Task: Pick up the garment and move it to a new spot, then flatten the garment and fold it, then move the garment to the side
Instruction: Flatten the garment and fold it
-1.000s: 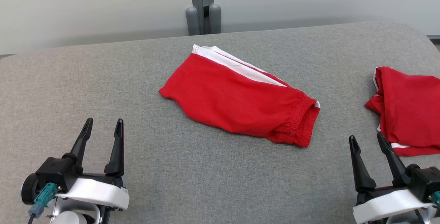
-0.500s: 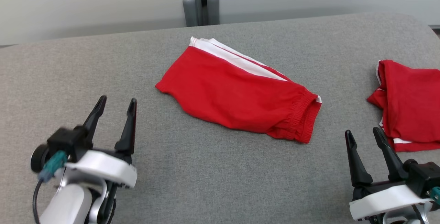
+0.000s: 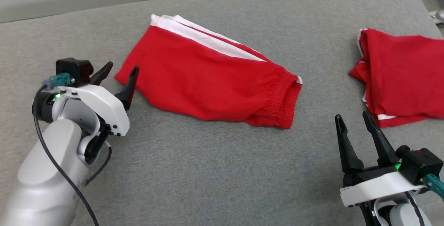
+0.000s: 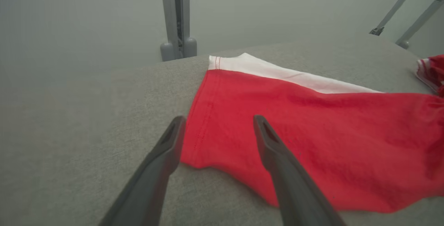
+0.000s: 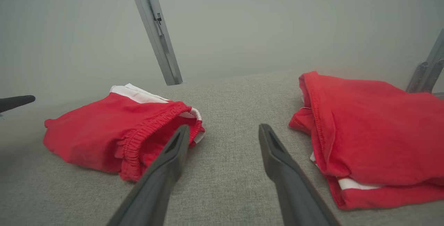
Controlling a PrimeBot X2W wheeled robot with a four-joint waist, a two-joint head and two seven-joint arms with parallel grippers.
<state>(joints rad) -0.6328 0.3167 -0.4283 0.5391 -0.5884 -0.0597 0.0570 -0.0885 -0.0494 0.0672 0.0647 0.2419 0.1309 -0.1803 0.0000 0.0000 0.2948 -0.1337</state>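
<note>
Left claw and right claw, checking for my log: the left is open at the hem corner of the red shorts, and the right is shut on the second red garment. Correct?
No. The right claw is open and holds nothing, beside the second red garment, as the right wrist view shows. The left claw is indeed open at the hem corner of the red shorts.

The head camera is looking down onto the grey table (image 3: 208, 170); both wrist cameras are skimming low, facing a seemingly hazy wall (image 4: 86, 18), all sharing the red shorts (image 3: 208, 73).
</note>
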